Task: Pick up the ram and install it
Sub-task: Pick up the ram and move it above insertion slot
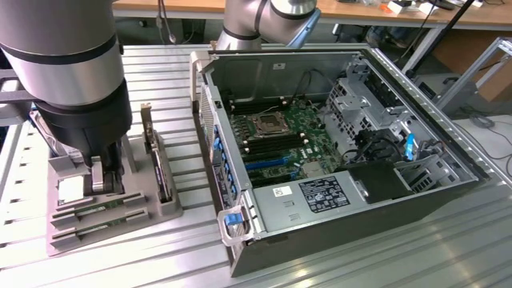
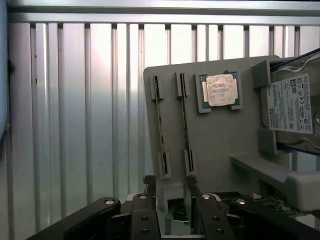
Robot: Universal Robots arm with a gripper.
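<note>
Open PC case (image 1: 344, 243) on the exterior view's right, motherboard exposed. Arm (image 1: 68, 72) is down over the grey parts tray (image 2: 220, 145) on the exterior view's left. Gripper (image 2: 171, 202) hovers above the tray, fingers (image 2: 149, 200) spread, gripping nothing. Hard drive (image 2: 292, 105) and upright expansion card (image 1: 164, 174) are in the tray. Ram (image 2: 159, 127) is on edge in its slot, not picked, second ram stick (image 2: 185, 125) just beside it. CPU (image 2: 221, 90) next to those.

Green ram (image 2: 160, 125), grey tray (image 2: 220, 145), green motherboard (image 1: 296, 144), ribbed silver table (image 2: 75, 100)
</note>
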